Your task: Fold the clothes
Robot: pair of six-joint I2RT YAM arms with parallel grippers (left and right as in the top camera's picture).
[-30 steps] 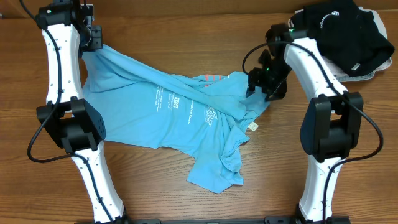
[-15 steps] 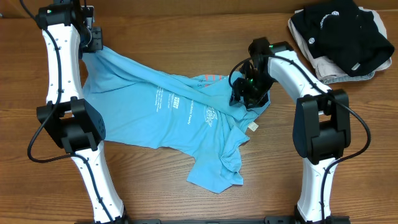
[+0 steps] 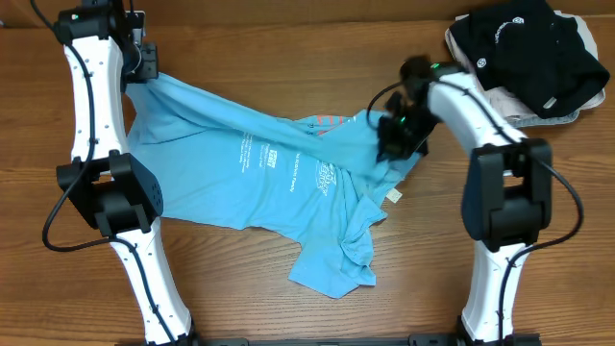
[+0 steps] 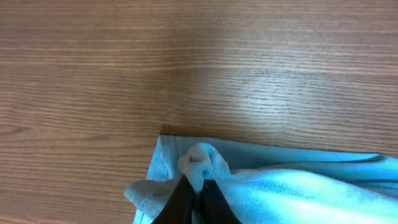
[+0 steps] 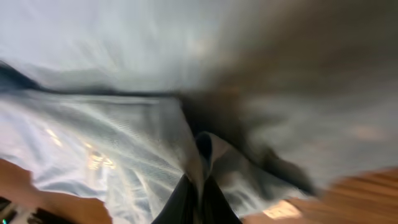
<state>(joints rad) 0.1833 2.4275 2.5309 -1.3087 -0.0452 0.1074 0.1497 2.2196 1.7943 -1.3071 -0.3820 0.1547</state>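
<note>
The clothes, a sky-blue T-shirt (image 3: 259, 183) with white print, lie rumpled across the middle of the table. At the far left my left gripper (image 3: 149, 65) is shut on a bunched corner of the shirt (image 4: 200, 165), its dark jaws pressed together on the fabric. My right gripper (image 3: 389, 135) is at the shirt's right edge, shut on a fold of the blue fabric (image 5: 205, 149); the right wrist view is blurred by motion.
A black garment with white round logos (image 3: 524, 48) lies on a folded white one (image 3: 500, 104) at the back right corner. Bare wooden tabletop (image 3: 480, 317) surrounds the shirt. Both arm bases stand near the front edge.
My right gripper moved left onto the shirt's right edge, shut on the fabric and now pulls slightly back right. The left gripper has stayed put, holding its corner.
</note>
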